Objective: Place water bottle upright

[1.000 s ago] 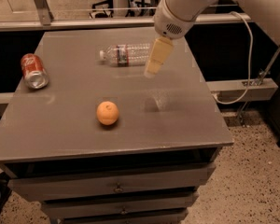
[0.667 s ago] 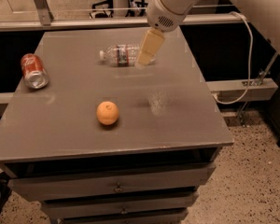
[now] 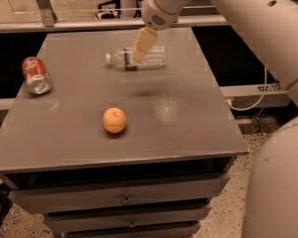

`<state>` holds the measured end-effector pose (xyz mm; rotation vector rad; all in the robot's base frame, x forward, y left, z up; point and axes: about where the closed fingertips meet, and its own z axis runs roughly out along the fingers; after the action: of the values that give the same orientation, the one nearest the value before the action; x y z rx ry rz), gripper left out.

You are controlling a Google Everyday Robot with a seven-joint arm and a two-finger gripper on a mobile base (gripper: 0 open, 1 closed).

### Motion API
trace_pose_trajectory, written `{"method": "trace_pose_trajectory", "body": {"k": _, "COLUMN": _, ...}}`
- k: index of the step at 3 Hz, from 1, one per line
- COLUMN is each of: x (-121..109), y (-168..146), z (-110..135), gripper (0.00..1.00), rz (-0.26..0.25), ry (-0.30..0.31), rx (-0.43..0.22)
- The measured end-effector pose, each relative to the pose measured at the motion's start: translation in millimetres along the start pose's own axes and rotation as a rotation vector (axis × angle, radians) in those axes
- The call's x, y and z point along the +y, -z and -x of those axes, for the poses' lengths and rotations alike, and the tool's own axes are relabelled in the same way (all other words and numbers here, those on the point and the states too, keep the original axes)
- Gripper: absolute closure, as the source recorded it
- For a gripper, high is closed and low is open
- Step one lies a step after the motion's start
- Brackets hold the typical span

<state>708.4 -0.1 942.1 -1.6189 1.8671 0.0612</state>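
Water bottle [image 3: 148, 57] is our subject here, and we find it lying on its side toward the far edge of the grey surface [image 3: 188, 118], its white cap pointing left and its clear ribbed body running to the right. Scanning from the left, we first meet a red soda can [image 3: 36, 75], also tipped on its side near the left edge, with its open silver end facing us. Further in and nearer the front, we see an orange [image 3: 114, 120] sitting alone, well apart from both the can and the bottle. Moving right and back, we reach the bottle, and our tool [image 3: 142, 46] hangs directly in front of it from the camera's view, its pale fingers pointing down and overlapping the bottle's middle near the label band. Whether the tool is open or closed we cannot tell, but it does not touch the bottle. Our large cream arm [image 3: 248, 24] sweeps in from the upper right. Below the surface we see drawers [image 3: 124, 195] with small pulls.
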Motion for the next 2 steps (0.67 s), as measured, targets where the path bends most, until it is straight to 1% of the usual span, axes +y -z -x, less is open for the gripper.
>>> {"method": "trace_pose_trajectory", "body": {"k": 1, "x": -16.1, "y": -29.3, "z": 1.5, "gripper": 0.00, "rz": 0.021, "ry": -0.012, "rx": 0.009}}
{"method": "trace_pose_trajectory", "body": {"k": 2, "x": -21.3, "y": -54.7, "z": -0.7, "gripper": 0.00, "rz": 0.059, "ry": -0.017, "rx": 0.033}}
